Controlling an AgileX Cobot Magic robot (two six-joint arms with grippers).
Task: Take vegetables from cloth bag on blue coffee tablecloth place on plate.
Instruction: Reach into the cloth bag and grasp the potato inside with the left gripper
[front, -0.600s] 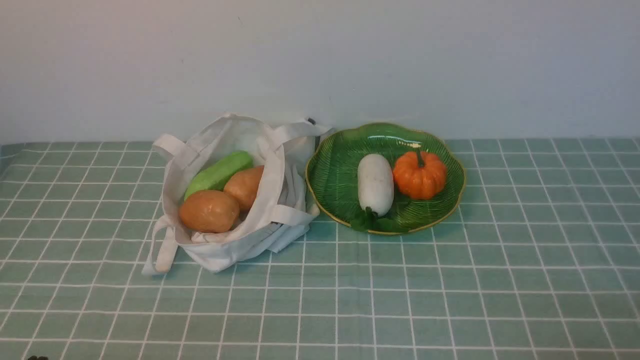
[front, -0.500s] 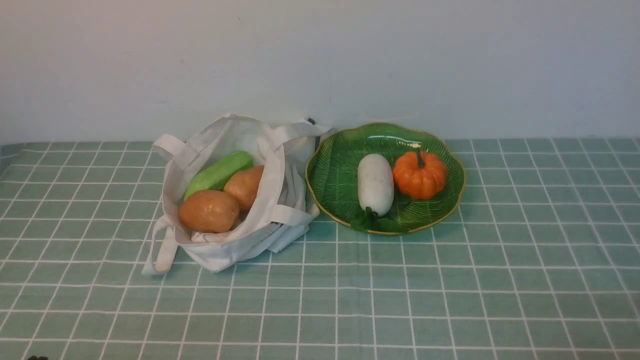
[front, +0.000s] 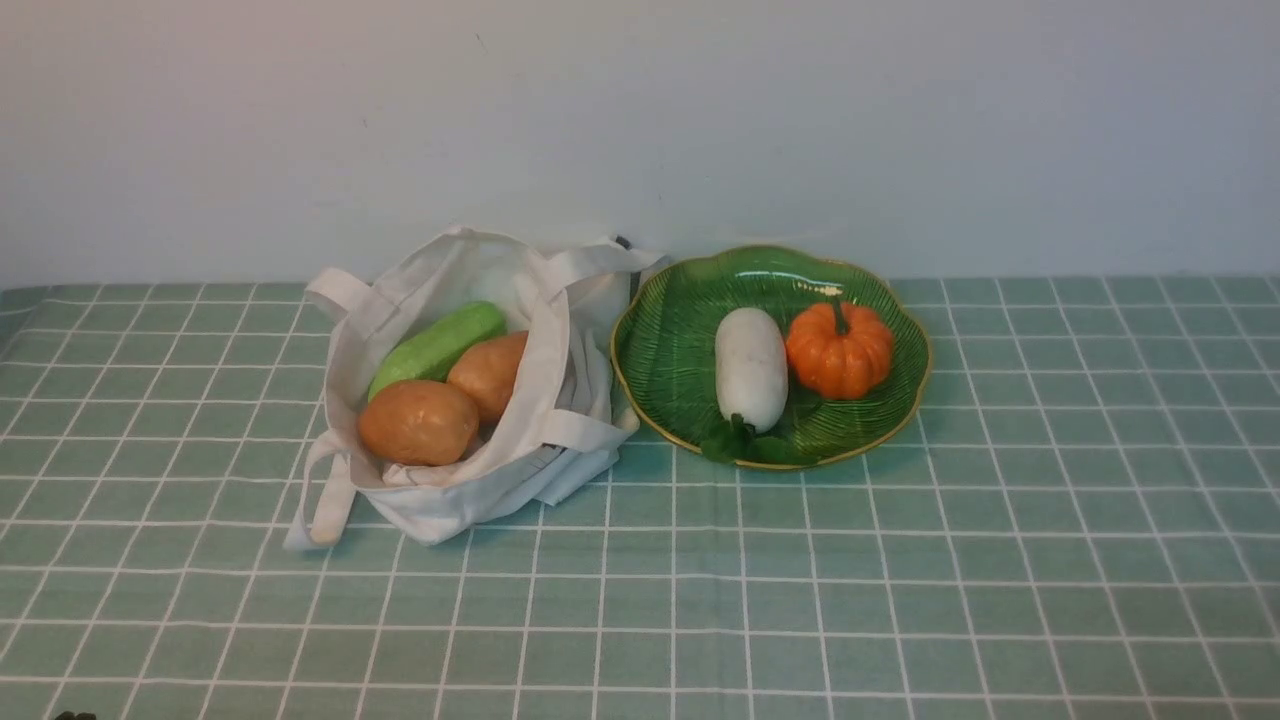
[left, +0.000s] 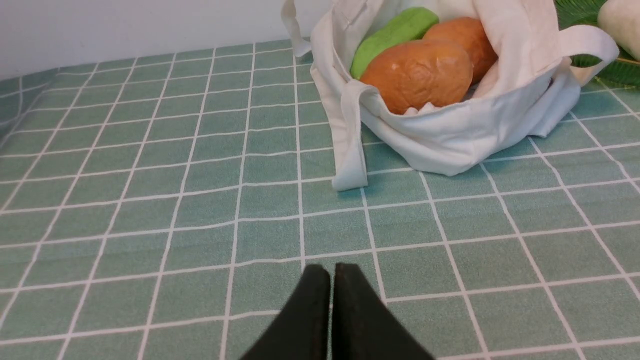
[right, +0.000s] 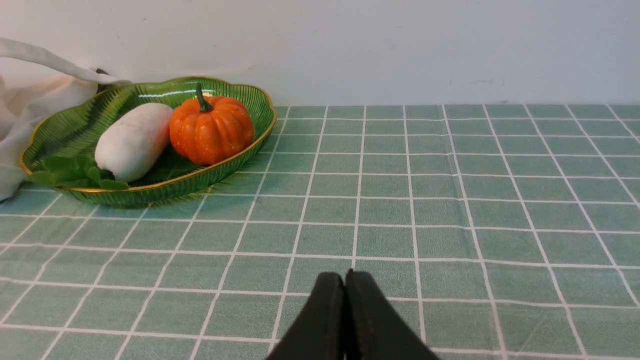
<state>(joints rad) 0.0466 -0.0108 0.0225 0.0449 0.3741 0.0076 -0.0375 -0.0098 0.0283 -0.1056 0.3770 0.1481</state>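
left pincer: my jaws are pressed together with nothing held. It's over bare tablecloth, well short of the bag.
cloth bag: left of centre in the front view, slumped on the tablecloth with its mouth open. One strap handle trails to the lower left.
front potato: inside the bag, at its near lip.
rear potato: inside the bag, touching the front one, up and to the right of it.
cucumber: inside the bag, tilted, behind both potatoes.
plate: centre of frame, just right of the bag, with bag cloth against its left rim.
white radish: on the plate, lying lengthwise, leaves at its near end.
pumpkin: on the plate, just right of the radish.
right pincer: my jaws are closed tight and empty, over bare cloth, well apart from the plate.
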